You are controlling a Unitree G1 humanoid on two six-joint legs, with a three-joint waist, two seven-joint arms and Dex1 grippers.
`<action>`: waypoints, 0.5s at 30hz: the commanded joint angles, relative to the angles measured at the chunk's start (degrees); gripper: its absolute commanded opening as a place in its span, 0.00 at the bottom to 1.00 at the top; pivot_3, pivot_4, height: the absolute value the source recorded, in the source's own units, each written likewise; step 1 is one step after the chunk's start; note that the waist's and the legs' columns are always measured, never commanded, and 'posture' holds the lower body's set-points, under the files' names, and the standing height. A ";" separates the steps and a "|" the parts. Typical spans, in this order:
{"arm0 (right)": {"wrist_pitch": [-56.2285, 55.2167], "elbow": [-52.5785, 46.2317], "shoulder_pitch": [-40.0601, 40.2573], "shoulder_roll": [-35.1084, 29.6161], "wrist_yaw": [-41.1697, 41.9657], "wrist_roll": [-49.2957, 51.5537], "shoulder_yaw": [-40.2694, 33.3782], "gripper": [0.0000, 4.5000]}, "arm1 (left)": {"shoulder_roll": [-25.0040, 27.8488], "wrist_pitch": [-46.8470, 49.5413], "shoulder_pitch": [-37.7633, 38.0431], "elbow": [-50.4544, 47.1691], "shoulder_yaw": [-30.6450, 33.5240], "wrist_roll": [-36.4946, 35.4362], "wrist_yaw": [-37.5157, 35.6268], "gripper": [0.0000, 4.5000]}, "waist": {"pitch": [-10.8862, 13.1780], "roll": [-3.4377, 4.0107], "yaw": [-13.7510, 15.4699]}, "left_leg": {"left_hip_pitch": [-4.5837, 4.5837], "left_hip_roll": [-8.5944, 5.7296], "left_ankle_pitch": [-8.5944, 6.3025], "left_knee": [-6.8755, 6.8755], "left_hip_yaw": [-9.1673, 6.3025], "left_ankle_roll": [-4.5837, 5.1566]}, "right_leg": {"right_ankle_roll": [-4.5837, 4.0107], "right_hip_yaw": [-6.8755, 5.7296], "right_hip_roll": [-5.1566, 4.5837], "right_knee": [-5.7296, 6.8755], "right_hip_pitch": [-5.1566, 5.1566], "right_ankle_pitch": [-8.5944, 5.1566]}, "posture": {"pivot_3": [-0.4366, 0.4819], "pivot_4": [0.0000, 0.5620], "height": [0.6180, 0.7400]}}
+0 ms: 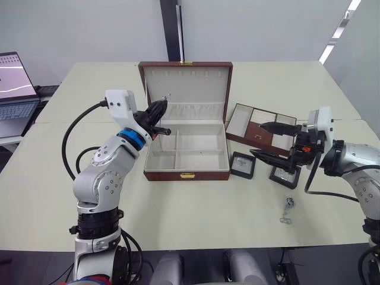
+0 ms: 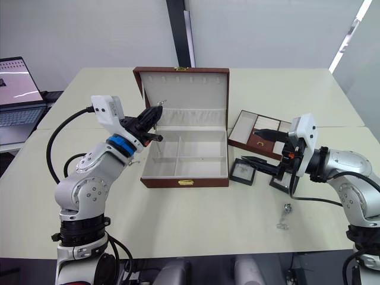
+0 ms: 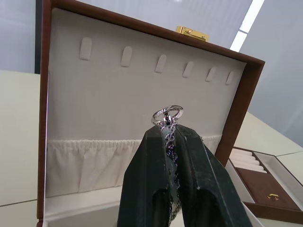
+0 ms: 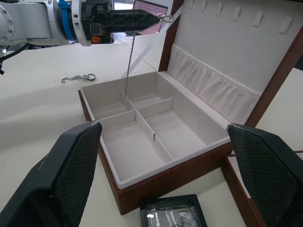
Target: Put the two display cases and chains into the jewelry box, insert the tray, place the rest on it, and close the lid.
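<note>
The jewelry box [image 1: 187,174] stands open at the table's middle, its lid [image 1: 187,83] upright. My left gripper [image 1: 161,105] is shut on a silver chain [image 3: 168,113], ring end up. That chain [image 4: 129,61] hangs down over the box's rear left compartment. A second chain [image 4: 78,78] lies on the table left of the box. Another chain [image 1: 288,211] lies near the front right. The two display cases [image 1: 242,164] [image 1: 284,176] lie right of the box. My right gripper [image 1: 257,139] is open above them, holding nothing. The tray [image 1: 261,126] sits behind it.
A laptop [image 1: 15,89] sits on a side table at the far left. A seam between tabletops runs across the surface behind the box. The tray's middle section carries a brown flap with a gold tab [image 3: 271,196].
</note>
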 commanded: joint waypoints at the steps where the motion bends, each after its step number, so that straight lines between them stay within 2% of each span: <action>1: -0.13 -1.45 -0.18 -0.56 -0.17 0.66 -1.82 1.00 | -0.16 -1.73 1.60 -0.04 -0.04 0.84 -1.12 0.01 | 0.00 0.00 -0.02 | 0.00 0.00 0.00 0.00 0.01 0.00 | 0.00 0.01 0.00 0.00 0.00 0.00 | 0.48 0.27 1.00; 15: 0.23 -1.06 -0.54 -0.66 -0.06 0.55 -1.46 1.00 | -1.54 -4.00 4.83 2.96 -0.87 3.08 -2.73 0.01 | 0.00 0.00 0.03 | -0.01 0.00 0.00 0.00 -0.01 0.00 | 0.00 0.00 0.00 -0.01 0.00 0.00 | 0.48 0.27 1.00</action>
